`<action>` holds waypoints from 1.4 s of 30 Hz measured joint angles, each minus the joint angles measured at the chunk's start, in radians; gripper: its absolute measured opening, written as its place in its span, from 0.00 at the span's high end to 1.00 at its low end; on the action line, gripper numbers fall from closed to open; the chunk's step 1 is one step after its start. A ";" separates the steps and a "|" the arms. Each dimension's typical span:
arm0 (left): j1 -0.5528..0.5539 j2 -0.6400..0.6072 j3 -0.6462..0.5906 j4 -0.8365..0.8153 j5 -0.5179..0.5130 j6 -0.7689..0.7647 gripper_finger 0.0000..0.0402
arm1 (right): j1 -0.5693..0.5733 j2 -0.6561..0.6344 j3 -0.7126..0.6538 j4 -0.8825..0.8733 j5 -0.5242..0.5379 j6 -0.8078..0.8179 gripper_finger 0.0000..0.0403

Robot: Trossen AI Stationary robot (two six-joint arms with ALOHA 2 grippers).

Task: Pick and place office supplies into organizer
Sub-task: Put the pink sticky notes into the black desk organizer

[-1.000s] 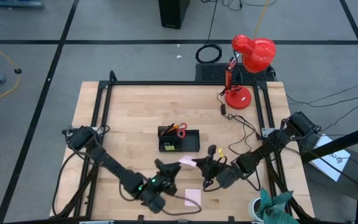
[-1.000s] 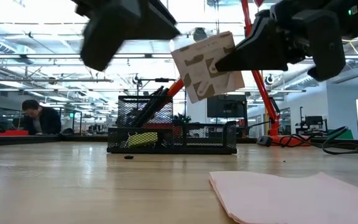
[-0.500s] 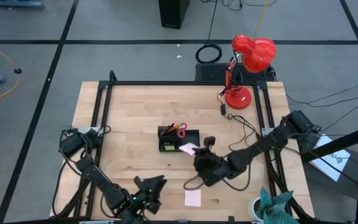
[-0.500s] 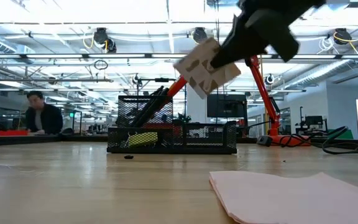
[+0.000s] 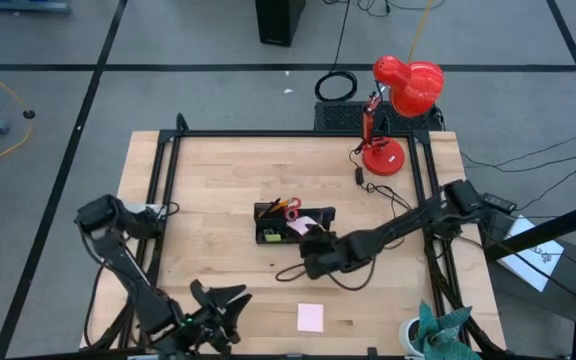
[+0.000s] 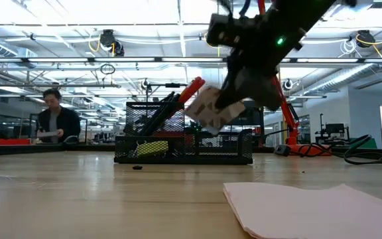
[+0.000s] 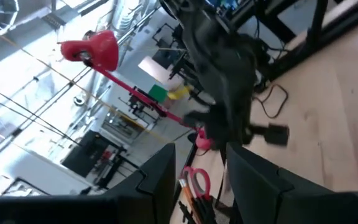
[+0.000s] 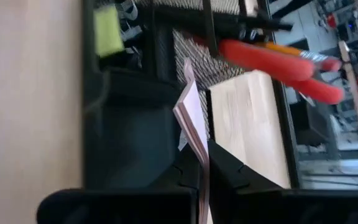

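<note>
Right gripper (image 5: 311, 240) clamped edge-on on thin pink sticky-note pad (image 8: 190, 118), over black mesh organizer (image 5: 265, 236). Light, floppy: pinch near bound edge. Left gripper (image 5: 230, 300) part-open, empty, near desk edge.

Black mesh organizer (image 5: 271, 236); red scissors (image 5: 290, 207); pink sticky-note pad (image 5: 299, 226); red lamp (image 5: 404, 88).

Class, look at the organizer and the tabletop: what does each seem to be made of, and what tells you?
Organizer: apparently black wire mesh, probably metal; the low view shows light through its fine grid walls. Tabletop: pale wood, seemingly butcher-block; parallel plank strips and grain show, matte finish.
</note>
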 joint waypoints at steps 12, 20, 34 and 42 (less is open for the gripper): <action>-0.073 -0.077 0.000 -0.040 0.000 -0.027 0.63 | -0.032 0.091 0.074 -0.076 0.070 0.006 1.00; -0.075 -0.077 0.000 -0.147 0.000 -0.145 0.63 | -0.033 0.163 0.204 -0.303 0.082 0.128 1.00; -0.076 -0.077 -0.001 -0.240 0.001 -0.243 0.63 | -0.043 0.169 0.232 -0.364 -0.025 0.191 1.00; -0.080 -0.077 -0.001 -0.253 0.002 -0.266 0.63 | -0.057 0.187 0.232 -0.359 -0.055 0.151 1.00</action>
